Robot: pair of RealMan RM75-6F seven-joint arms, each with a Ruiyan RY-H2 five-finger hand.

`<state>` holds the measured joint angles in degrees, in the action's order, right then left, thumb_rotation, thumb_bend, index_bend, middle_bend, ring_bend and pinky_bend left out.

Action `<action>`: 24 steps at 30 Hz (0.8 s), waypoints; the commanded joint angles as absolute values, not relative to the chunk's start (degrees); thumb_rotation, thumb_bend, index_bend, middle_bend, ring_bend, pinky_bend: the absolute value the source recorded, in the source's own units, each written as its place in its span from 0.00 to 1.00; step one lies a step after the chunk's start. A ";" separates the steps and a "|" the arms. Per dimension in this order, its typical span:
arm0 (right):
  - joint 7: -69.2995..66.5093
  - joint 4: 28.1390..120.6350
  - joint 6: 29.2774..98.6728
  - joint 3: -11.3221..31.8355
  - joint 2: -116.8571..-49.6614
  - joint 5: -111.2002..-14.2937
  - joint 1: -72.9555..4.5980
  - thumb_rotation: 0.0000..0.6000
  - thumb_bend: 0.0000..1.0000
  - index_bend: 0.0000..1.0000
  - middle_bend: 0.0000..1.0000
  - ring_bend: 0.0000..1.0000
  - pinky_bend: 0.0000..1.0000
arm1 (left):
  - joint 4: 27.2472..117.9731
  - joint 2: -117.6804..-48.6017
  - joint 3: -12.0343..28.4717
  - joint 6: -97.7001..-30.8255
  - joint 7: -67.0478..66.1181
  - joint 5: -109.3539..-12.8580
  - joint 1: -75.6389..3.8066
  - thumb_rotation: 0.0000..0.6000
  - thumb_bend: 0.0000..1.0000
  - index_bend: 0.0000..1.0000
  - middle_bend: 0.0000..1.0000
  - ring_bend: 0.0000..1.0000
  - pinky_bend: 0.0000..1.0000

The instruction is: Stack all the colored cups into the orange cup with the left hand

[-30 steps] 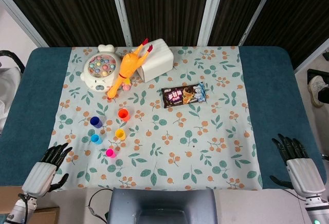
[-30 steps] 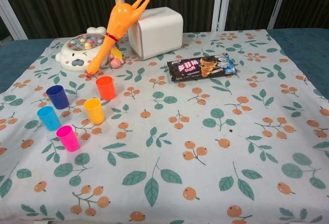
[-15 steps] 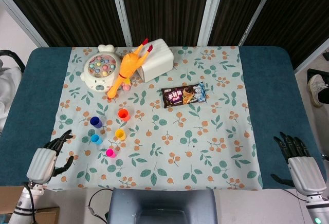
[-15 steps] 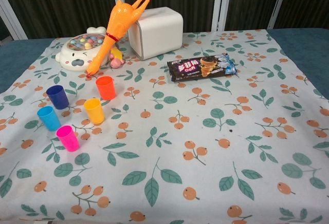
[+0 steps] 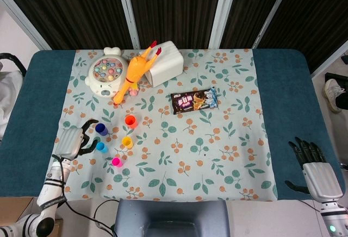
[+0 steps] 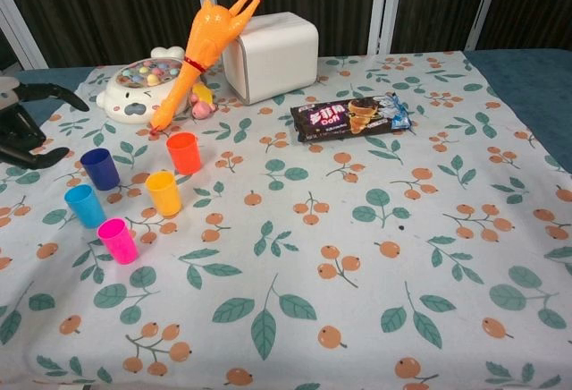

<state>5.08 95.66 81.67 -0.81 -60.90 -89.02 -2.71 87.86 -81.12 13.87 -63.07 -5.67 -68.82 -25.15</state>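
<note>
Fingers spread and holding nothing, the left hand [image 5: 73, 139] hovers at centre left, just beside the dark blue cup [image 5: 101, 129] and light blue cup [image 5: 101, 147]. The orange cup [image 5: 130, 120], yellow cup [image 5: 126, 142] and pink cup [image 5: 116, 162] stand apart, each empty. The right hand [image 5: 315, 169] hovers open-fingered at lower right.

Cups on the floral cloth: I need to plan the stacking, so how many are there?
5, none hidden: small orange plastic cup farthest back, dark blue to its left, yellow in front of the orange, light blue left of yellow, pink nearest.
</note>
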 commanded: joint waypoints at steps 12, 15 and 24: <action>4.02 95.87 81.88 -0.86 -60.35 -89.04 -2.68 1.00 0.20 0.00 0.00 0.00 0.00 | 82.66 -86.97 17.42 -57.05 -17.95 -51.74 -34.02 1.00 0.34 0.29 1.00 1.00 1.00; 3.84 95.88 81.84 -0.87 -60.26 -89.01 -2.70 1.00 0.20 0.00 0.00 0.00 0.00 | 81.52 -87.45 17.19 -56.86 -18.85 -50.42 -34.65 1.00 0.34 0.29 1.00 1.00 1.00; 3.46 95.87 81.99 -0.88 -60.14 -89.07 -2.68 1.00 0.20 0.00 0.00 0.00 0.00 | 78.81 -88.60 16.01 -56.24 -20.84 -47.46 -36.07 1.00 0.34 0.30 1.00 1.00 1.00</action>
<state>3.46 95.87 81.99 -0.88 -60.14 -89.07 -2.69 79.03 -88.46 16.18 -56.33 -20.63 -47.70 -35.92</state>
